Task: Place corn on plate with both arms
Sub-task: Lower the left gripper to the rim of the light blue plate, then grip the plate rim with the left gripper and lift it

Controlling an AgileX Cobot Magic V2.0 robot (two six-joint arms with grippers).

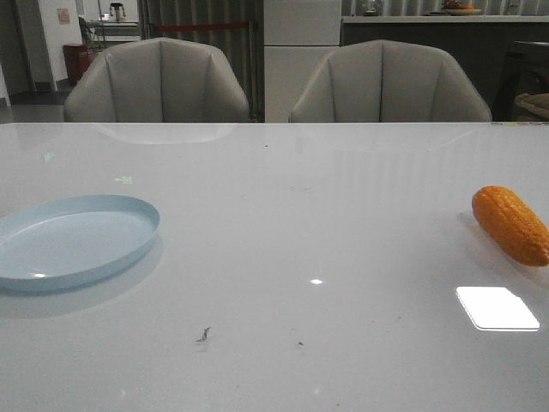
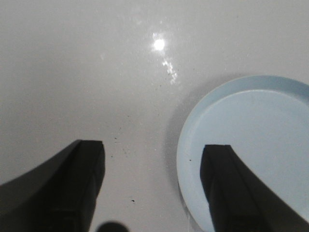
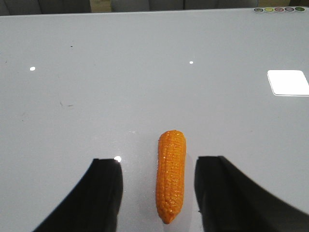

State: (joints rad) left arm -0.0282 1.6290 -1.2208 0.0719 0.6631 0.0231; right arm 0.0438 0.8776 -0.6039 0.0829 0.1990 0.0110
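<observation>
While the corn (image 1: 511,224) lies flat at the bench's (image 1: 292,223) right edge, well apart from the plate (image 1: 73,240) at the left, your right gripper (image 3: 157,193) hangs spread well clear of it, untouched; your left gripper (image 2: 152,186) hangs spread over the plate's rim.

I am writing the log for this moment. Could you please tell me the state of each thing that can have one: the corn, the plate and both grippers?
corn: lying flat on the table, not gripped, well below the right gripper's fingers.
plate: right side up, empty, on the table.
left gripper: open, holding nothing, partly over the plate's rim.
right gripper: open, well clear of the corn.
</observation>
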